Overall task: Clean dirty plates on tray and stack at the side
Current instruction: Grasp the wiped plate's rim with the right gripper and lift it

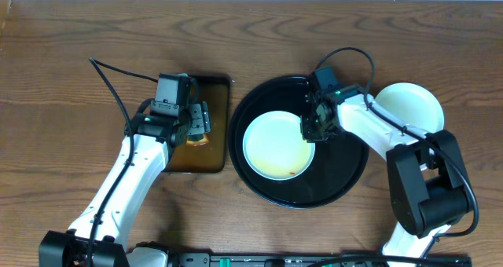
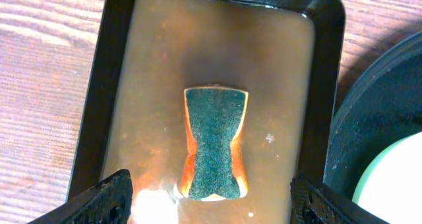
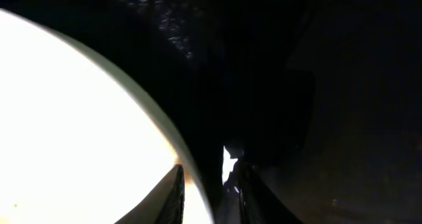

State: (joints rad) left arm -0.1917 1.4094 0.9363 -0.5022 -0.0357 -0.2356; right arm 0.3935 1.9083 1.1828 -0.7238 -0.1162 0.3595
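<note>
Holding one yellow plate [image 1: 271,145], the round tray [image 1: 346,169] sits on the tabletop [image 1: 71,63]; the brown tray [image 2: 264,72] holds a sponge [image 2: 214,145] under the spread left gripper [image 2: 210,184]. That plate is glossy, with one orange smear [image 1: 292,173] near its edge. The right gripper [image 1: 313,129] straddles its right rim; whether it pinches, I cannot tell. A second plate [image 1: 413,102] lies right, on bare wood.

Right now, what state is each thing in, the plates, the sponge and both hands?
Yellow plate: flat in the black tray, small orange smear on it.
Side plate: on the table, looks clean.
Sponge: unheld, lying in the brown tray.
Left hand: open, over the sponge.
Right hand: shut on the yellow plate's rim.
</note>
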